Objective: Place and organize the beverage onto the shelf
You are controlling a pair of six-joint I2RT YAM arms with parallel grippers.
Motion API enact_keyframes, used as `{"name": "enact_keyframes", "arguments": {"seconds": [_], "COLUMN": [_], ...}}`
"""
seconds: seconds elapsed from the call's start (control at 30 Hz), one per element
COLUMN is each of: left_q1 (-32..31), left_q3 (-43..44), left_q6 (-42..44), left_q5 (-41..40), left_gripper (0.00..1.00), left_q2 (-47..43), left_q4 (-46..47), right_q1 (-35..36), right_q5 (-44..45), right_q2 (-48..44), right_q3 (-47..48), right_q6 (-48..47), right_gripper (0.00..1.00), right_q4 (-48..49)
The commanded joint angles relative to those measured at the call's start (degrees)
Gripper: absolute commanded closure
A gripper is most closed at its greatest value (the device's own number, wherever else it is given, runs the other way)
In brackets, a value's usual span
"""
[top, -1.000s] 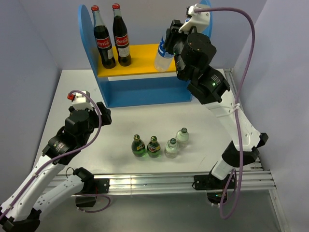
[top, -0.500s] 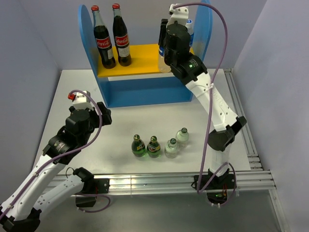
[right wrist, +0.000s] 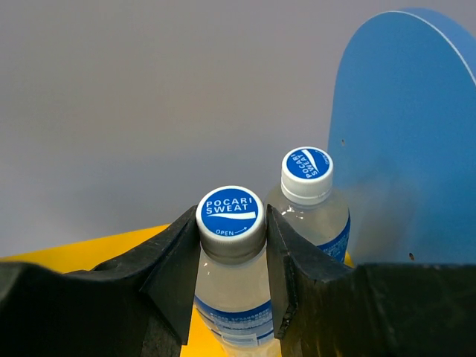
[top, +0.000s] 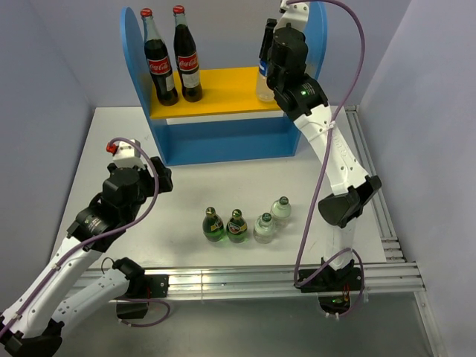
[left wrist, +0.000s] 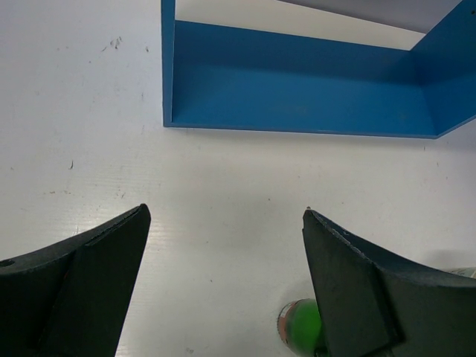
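We held one clear blue-capped water bottle [right wrist: 230,216] clenched in our right gripper [right wrist: 232,256] at the blue two-tier shelf's [top: 223,141] yellow upper board [top: 223,85], beside the second blue-capped bottle [right wrist: 307,178]; our left gripper [left wrist: 223,282] hung released.

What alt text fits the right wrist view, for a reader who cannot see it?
The right gripper is shut around the neck of a clear, blue-capped Pocari Sweat bottle, with the shelf's yellow board below. A second identical bottle stands just behind it to the right, beside the blue round-topped side panel.
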Motion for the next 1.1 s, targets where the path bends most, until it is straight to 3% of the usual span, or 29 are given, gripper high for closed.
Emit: {"name": "enact_keyframes", "arguments": {"seconds": [0.0, 0.63, 0.73, 0.77, 0.8, 0.87, 1.07], "left_q1": [-0.26, -0.26, -0.26, -0.17, -0.17, -0.26, -0.26], "left_q3": [0.42, 0.5, 0.5, 0.5, 0.42, 0.5, 0.42], "left_q6": [-0.17, -0.26, -0.26, -0.26, -0.26, -0.26, -0.26], "left_q5": [-0.33, -0.24, -0.15, -0.15, -0.24, -0.24, -0.33], "left_gripper": [0.1, 0.1, 0.1, 0.1, 0.1, 0.1, 0.1], "left_q2": [0.18, 0.27, 0.19, 0.19, 0.19, 0.01, 0.1], "left_q4": [0.31, 0.22, 0.22, 0.22, 0.22, 0.13, 0.22], "right_q1": [-0.51, -0.68, -0.68, -0.68, -0.6, -0.33, 0.46], "right_q5": [-2.22, -2.92, -3.62, -3.63, -3.63, -3.36, -2.93], "right_q2": [-1.02, 2.59, 2.24, 2.15, 2.15, 2.15, 0.48], "right_q3": [1.96, 0.38, -1.02, -1.2, -1.38, -1.47, -3.49], "right_q6": [0.79, -1.32, -1.06, -0.97, -0.97, -0.97, -0.7], "right_gripper": [1.0, 0.99, 0.58, 0.29, 0.18, 0.06, 0.04], "right_q4": [11.44, 13.99, 14.08, 13.99, 14.17, 13.91, 14.26]}}
